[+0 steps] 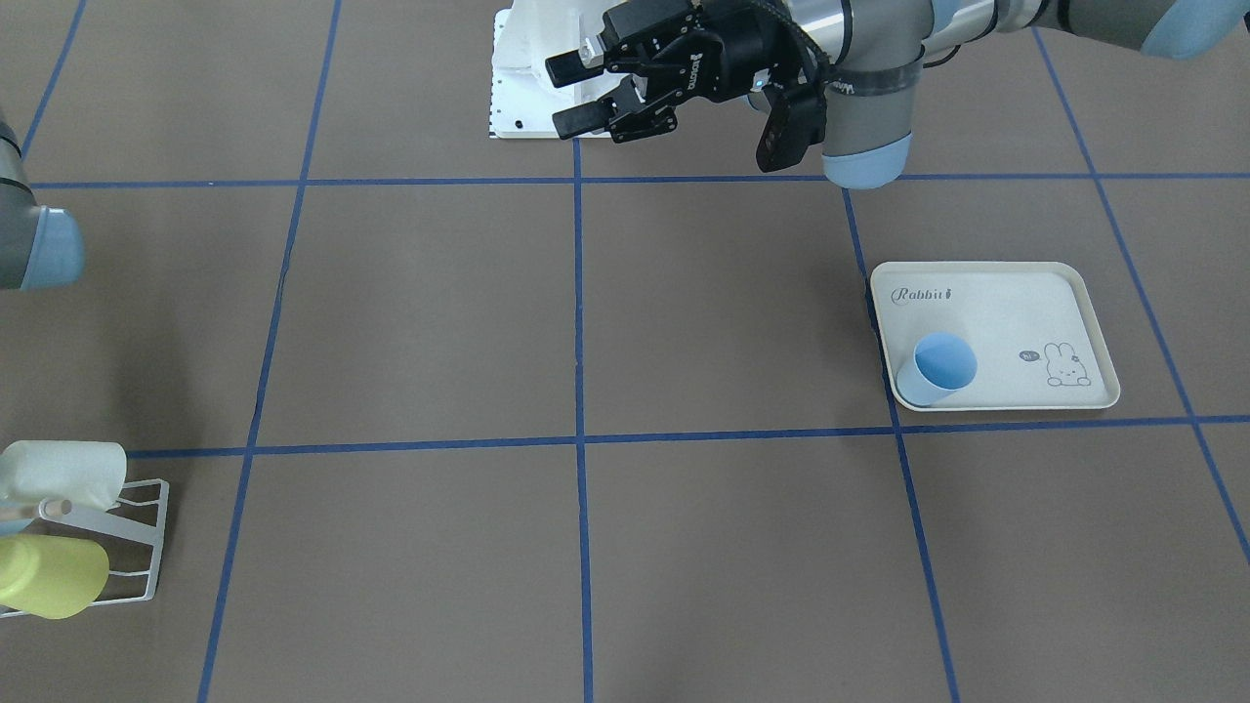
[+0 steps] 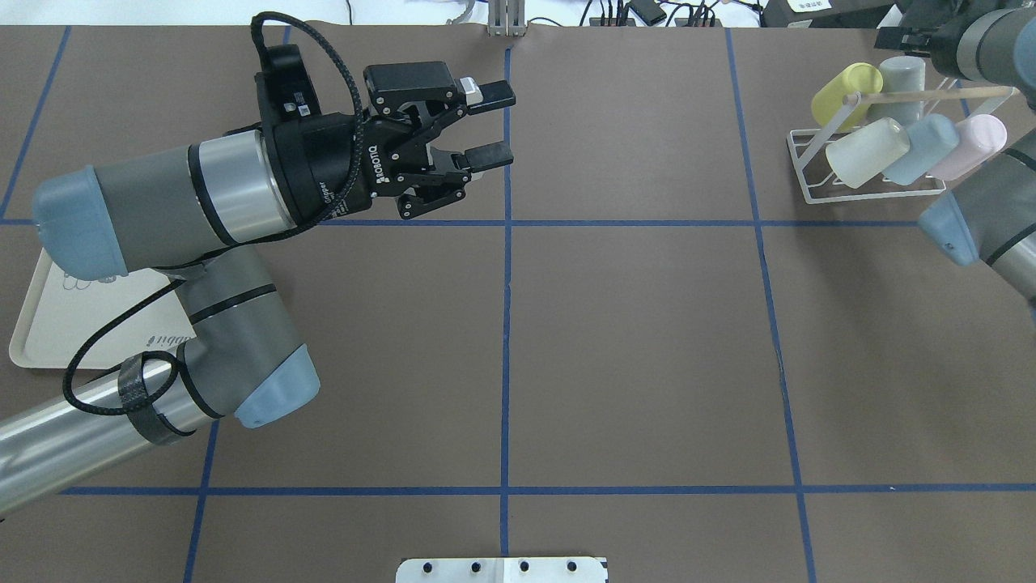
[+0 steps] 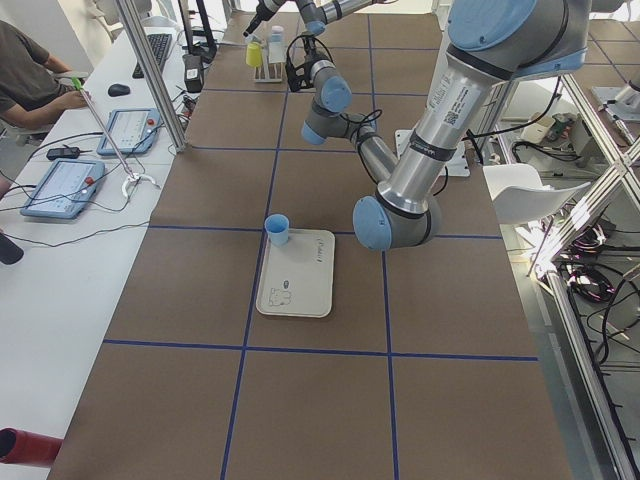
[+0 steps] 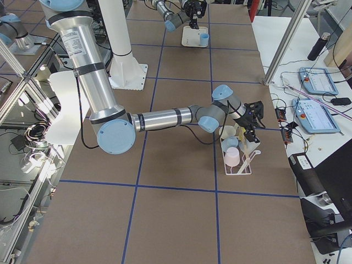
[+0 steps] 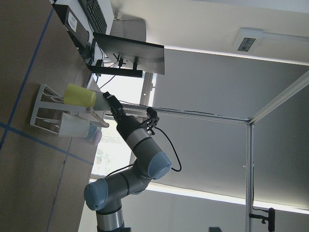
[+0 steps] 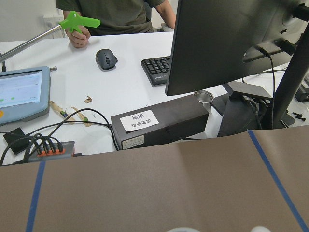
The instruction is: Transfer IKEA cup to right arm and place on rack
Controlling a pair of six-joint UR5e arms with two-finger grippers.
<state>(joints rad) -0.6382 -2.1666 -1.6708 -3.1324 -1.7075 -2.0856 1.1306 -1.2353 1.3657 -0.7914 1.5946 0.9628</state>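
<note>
On your brown taped table [image 2: 647, 340], the blue cup [image 1: 937, 371] stands on the cream tray [image 1: 1006, 303], the left claw [image 2: 495, 125] hangs spread and empty, and the right claw [image 4: 253, 118], at the rack [image 2: 874, 194], is wide open.

Overhead is looking forward and down | front view is facing it steeply | both are sharing the rack [image 2: 803, 168], upper right versus lower left

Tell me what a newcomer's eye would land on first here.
The left gripper hangs open and empty above the table's middle. A lone blue cup stands at the corner of the cream rabbit tray on the robot's left. Far right, the right arm reaches over the rack loaded with pastel cups.
</note>
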